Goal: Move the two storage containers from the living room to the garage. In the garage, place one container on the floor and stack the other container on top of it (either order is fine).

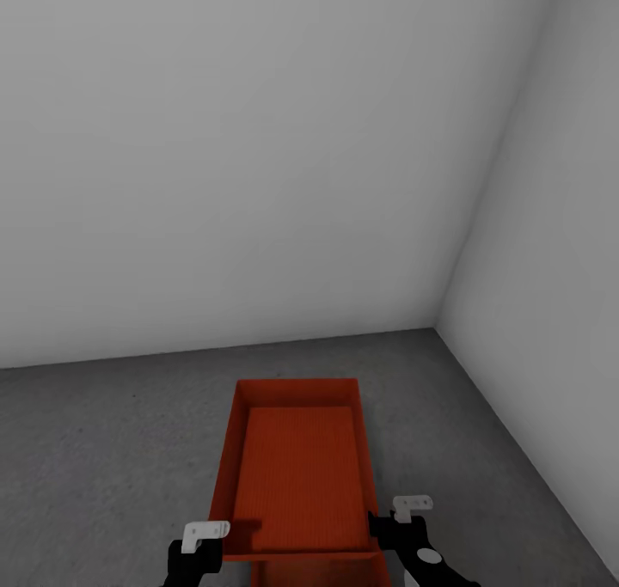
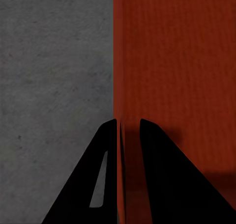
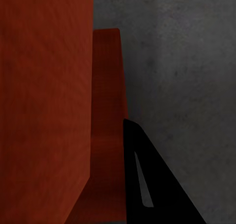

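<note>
While held over the floor [image 1: 112, 432], bin [image 1: 297, 475] runs lengthwise away toward the wall [image 1: 241, 157]. Left gripper [image 2: 129, 130] clamped on its left wall; right gripper [image 1: 404, 527] at the right wall, jaws' state unclear.

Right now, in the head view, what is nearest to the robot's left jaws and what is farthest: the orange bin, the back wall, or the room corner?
From the left gripper:
1. Storage container, right beside it, its wall between the jaws.
2. Back wall, straight ahead past the floor.
3. Room corner, farther off to the right.
</note>
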You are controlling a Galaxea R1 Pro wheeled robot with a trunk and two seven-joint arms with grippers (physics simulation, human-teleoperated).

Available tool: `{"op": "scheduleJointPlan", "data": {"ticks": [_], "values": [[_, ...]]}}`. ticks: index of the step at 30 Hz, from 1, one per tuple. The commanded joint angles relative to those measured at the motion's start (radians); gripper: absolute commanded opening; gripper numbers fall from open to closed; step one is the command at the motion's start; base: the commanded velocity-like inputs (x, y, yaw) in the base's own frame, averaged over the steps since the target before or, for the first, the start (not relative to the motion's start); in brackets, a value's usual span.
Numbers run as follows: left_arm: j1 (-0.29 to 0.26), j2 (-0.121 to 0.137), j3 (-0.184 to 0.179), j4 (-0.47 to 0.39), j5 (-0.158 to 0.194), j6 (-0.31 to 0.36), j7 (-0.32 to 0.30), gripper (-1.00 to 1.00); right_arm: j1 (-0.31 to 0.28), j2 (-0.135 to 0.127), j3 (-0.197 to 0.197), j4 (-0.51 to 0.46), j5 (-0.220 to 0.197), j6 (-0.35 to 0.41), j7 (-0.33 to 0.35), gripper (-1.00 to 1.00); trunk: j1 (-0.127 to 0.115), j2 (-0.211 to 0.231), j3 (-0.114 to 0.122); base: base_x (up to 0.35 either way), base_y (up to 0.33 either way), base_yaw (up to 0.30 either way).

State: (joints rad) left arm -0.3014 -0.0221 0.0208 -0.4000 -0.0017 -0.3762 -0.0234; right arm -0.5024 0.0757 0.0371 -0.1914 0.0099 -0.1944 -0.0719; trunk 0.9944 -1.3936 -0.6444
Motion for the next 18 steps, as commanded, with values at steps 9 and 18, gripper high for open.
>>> {"op": "scheduleJointPlan", "data": {"ticks": [9,18], "values": [[-0.001,0.001,0.018,-0.002,0.009,-0.003,0.008,-1.0,-0.001,-0.016,-0.006,0.001,-0.001,-0.004,-0.011,-1.0,0.0,0.0,-0.013,0.0,0.0,0.0],[-0.001,0.001,0.018,-0.002,0.008,-0.003,0.008,-1.0,-0.001,-0.016,-0.006,0.001,-0.001,-0.004,-0.011,-1.0,0.0,0.0,-0.027,0.0,0.0,0.0]]}}
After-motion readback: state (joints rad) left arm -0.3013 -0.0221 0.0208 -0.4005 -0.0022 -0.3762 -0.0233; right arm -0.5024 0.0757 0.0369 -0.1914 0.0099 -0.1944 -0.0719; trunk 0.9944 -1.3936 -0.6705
